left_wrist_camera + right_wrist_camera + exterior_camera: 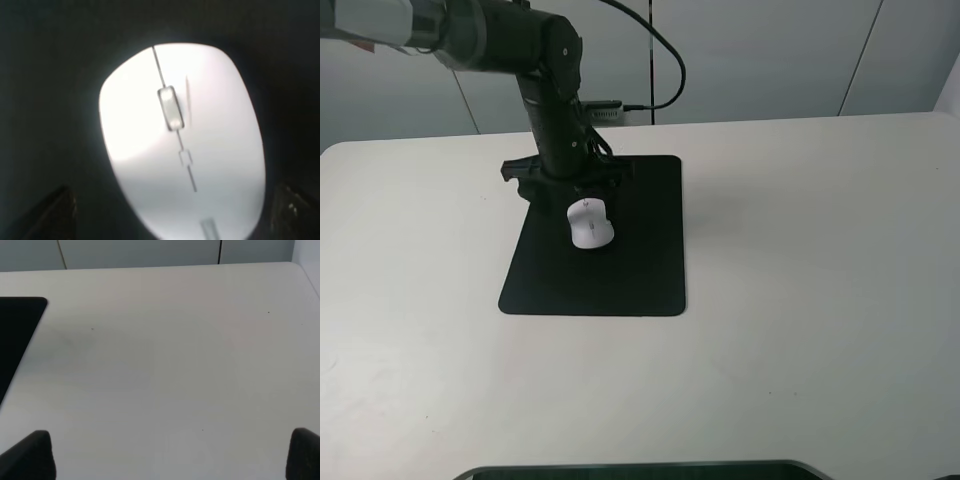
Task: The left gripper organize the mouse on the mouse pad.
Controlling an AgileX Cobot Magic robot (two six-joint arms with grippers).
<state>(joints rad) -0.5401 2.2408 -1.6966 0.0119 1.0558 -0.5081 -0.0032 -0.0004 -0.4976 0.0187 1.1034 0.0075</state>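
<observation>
Left wrist: left hand [173, 200] spread astride mouse [180, 135] on mouse pad [630, 270]; right hand [170, 440] spread too.

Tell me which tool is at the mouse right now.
The left tool: it stands open around the mouse on the mouse pad. The right tool is over the table, beside the pad.

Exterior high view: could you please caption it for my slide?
Open left gripper at the white mouse, which lies on the black pad.
</observation>
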